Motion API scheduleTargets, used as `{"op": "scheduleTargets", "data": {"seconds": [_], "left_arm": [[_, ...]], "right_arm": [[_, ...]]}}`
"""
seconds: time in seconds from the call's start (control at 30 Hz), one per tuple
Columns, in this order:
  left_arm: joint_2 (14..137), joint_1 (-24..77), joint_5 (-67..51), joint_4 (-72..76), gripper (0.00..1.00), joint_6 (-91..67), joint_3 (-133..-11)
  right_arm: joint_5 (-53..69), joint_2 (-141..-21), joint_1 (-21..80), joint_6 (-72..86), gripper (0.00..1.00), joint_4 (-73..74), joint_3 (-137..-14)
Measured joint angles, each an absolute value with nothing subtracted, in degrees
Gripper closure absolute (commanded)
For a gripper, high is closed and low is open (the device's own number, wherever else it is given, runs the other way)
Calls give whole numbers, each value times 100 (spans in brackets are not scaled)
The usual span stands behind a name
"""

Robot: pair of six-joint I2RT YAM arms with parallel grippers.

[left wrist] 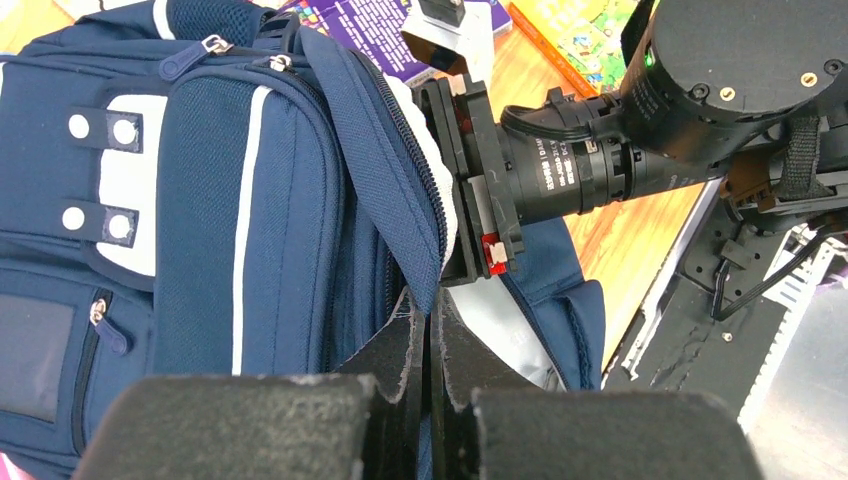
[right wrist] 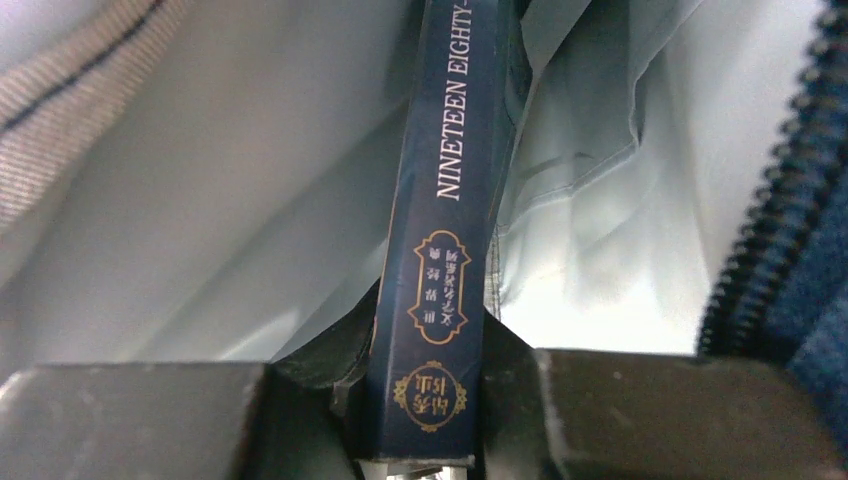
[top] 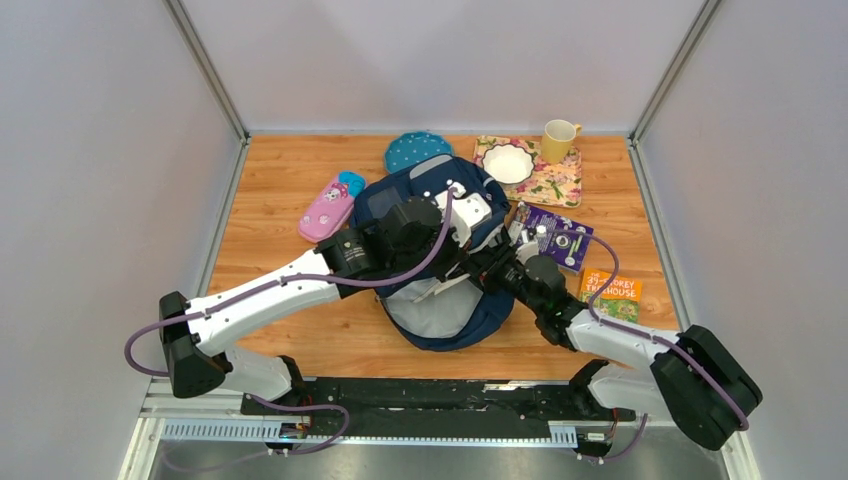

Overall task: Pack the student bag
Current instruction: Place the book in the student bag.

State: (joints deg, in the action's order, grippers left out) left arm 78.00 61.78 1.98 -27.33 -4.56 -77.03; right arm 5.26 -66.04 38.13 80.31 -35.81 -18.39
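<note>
Lying unzipped, navy student bag (top: 447, 318) shows grey lining.

A wooden table (top: 270, 180) is enclosed by plain pale grey walls (top: 430, 60) and framed by metal corner posts (top: 207, 65).

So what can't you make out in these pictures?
Top view: the opening of the student bag, covered by the left arm and right arm.
Right wrist view: the title of the book after NINETEEN EIGHTY, cut off by the top edge.
</note>
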Motion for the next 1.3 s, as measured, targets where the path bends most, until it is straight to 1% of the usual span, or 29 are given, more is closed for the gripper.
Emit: {"op": "scheduleTargets", "data": {"seconds": [0.17, 0.33, 0.4, 0.5, 0.6, 0.77, 0.87, 0.97, 1.03, 1.13, 1.3], "left_arm": [[7734, 6182, 322, -2727, 100, -451, -7703], [7640, 6184, 491, -2711, 100, -414, -7697], [7618, 6184, 523, -2676, 100, -412, -7693], [7590, 6184, 513, -2589, 100, -414, -7662], [7588, 6176, 482, -2582, 100, -432, -7662], [7588, 6176, 381, -2593, 100, -480, -7653], [7588, 6178, 327, -2593, 100, -539, -7642], [7588, 6178, 301, -2585, 100, -652, -7627], [7588, 6178, 305, -2523, 100, -744, -7612], [7585, 6169, 305, -2375, 100, -902, -7507], [7585, 6178, 259, -2198, 100, -1173, -7207]], "right_arm": [[668, -6357, 3763, 8197, 100, -3446, -1907], [781, -4775, 3741, 8208, 100, -2053, -1903], [753, -4259, 3741, 8206, 100, -1789, -1868], [720, -4056, 3741, 8180, 100, -1699, -1865], [718, -4543, 3741, 8158, 100, -1959, -1883], [709, -6064, 3741, 8230, 100, -2895, -1959], [755, -6952, 3754, 8221, 100, -3203, -2349], [587, -7400, 3874, 8114, 100, -3350, -2777], [259, -7572, 3999, 8001, 100, -3380, -2974], [-121, -7865, 4091, 7876, 100, -3374, -3183], [-694, -8783, 4108, 7878, 96, -3632, -3345]]}}
